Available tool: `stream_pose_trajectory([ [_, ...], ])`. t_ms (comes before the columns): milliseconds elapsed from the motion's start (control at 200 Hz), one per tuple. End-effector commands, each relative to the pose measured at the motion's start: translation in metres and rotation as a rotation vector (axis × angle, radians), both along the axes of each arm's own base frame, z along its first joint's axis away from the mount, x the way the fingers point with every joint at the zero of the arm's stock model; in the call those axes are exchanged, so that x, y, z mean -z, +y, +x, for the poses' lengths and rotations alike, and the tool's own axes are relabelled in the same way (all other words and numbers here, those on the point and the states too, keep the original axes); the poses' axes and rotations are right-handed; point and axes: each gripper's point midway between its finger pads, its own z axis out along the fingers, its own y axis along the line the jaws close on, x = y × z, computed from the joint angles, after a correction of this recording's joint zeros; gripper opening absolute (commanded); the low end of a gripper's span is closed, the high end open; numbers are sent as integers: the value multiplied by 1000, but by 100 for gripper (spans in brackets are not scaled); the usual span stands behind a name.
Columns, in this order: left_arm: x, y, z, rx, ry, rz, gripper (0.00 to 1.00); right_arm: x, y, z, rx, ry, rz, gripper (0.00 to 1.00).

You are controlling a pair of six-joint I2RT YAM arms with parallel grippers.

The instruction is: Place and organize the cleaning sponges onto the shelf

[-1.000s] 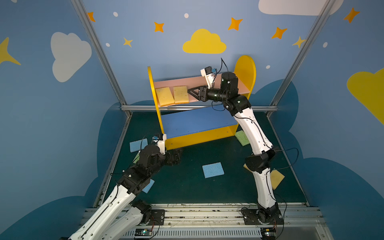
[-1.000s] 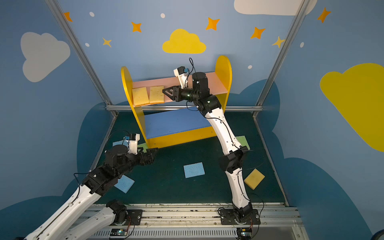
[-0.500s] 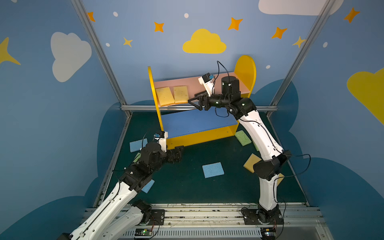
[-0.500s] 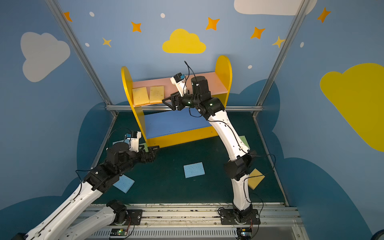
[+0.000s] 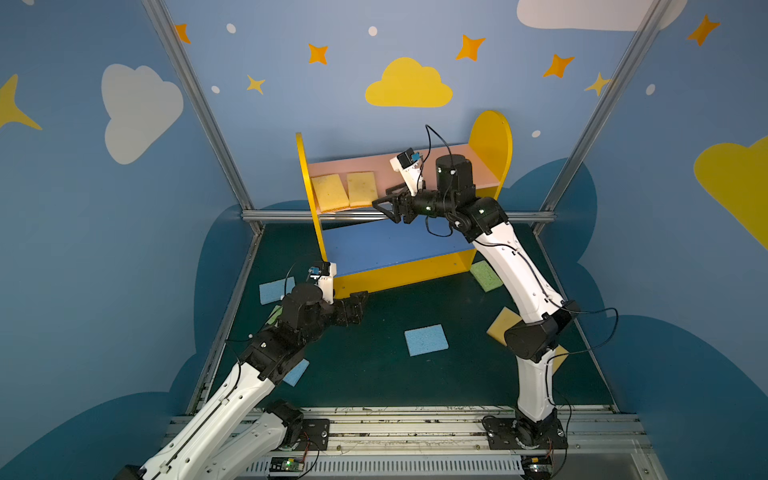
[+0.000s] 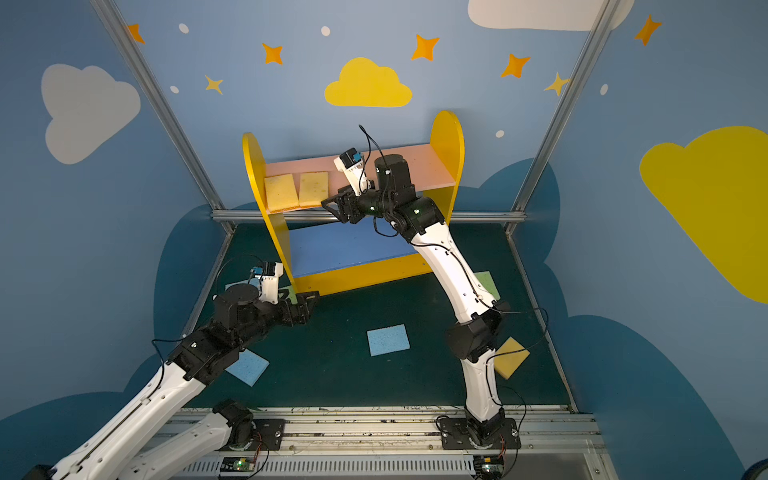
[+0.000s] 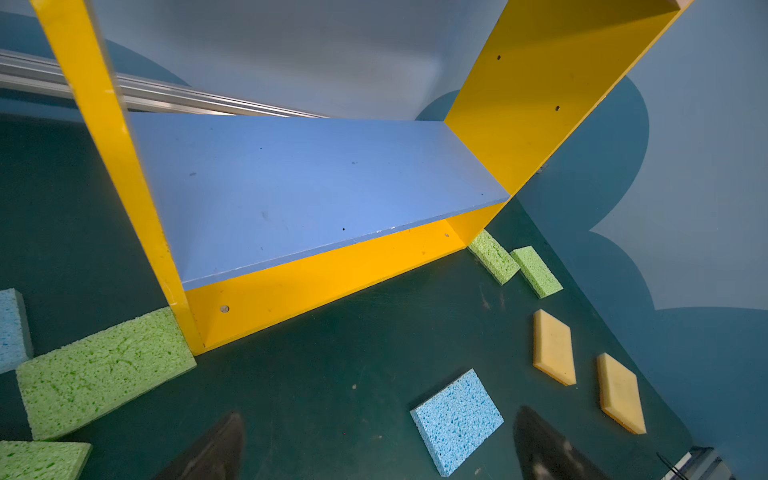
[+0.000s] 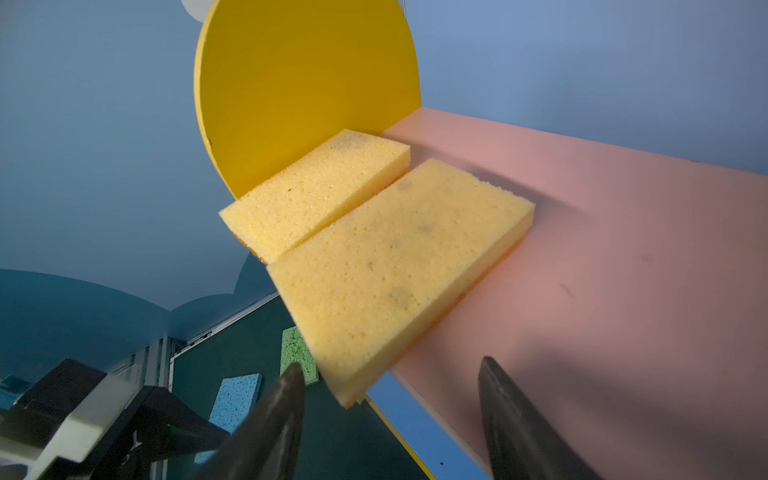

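Two arms in white and black, mounted on one metal rail (image 5: 415, 428).
The left arm (image 5: 232, 395) and the right arm (image 5: 511, 257) have white shells with small dark screws and black round joints. Each has a black plate (image 5: 314, 428) bolted to the rail. Far from the rail, each carries a white camera block (image 5: 409, 166) with a blue part. Black cables loop beside the right arm. The left gripper (image 7: 380, 413) has dark tapered fingers (image 7: 540, 449).
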Motion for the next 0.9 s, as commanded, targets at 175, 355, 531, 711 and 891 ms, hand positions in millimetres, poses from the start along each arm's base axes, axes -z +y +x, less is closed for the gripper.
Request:
stream_pose_trajectory([
  [175,-8,0,4,-2,-30,5,100,27,0,21,60,48,-46,63],
  [355,-8,0,5,-4,-32,6,100,25,1,28,68,47,-31,62],
  [531,-7,2,5,-6,-29,8,100,24,4,28,35,58,-9,63],
  [711,-7,1,6,-6,-28,5,100,23,1,31,14,107,37,70],
  [891,-8,0,7,-2,-29,3,100,17,6,29,-12,124,77,75],
])
